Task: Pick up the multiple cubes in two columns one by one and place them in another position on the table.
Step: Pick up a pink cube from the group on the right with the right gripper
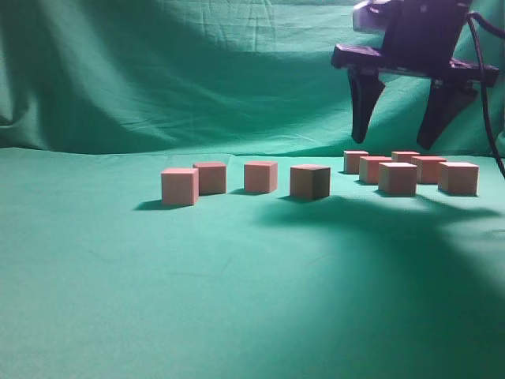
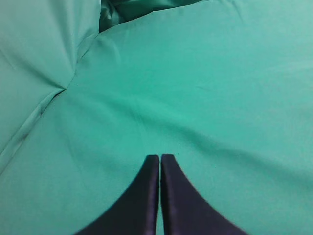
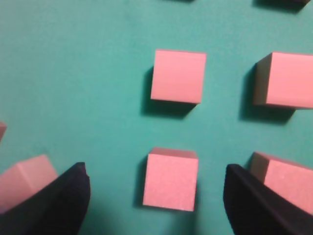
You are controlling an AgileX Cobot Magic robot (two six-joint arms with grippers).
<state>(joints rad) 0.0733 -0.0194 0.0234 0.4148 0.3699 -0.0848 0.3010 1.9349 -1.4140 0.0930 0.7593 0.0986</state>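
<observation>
Several pinkish-red cubes stand on the teal-green table (image 1: pixel 237 300). A loose row of cubes (image 1: pixel 260 176) runs across the middle. A two-column cluster of cubes (image 1: pixel 397 178) stands at the right. My right gripper (image 1: pixel 394 140) is open and empty and hovers above that cluster. In the right wrist view its fingers (image 3: pixel 155 171) straddle one cube (image 3: pixel 171 179) from above without touching it. Further cubes lie beyond it (image 3: pixel 178 76) and to the right (image 3: pixel 288 80). My left gripper (image 2: pixel 160 157) is shut and empty over bare cloth; it is out of the exterior view.
A green cloth backdrop (image 1: pixel 158 71) rises behind the table. In the left wrist view, cloth folds (image 2: pixel 68 83) lie at the upper left. A black cable (image 1: pixel 485 95) hangs beside the right arm.
</observation>
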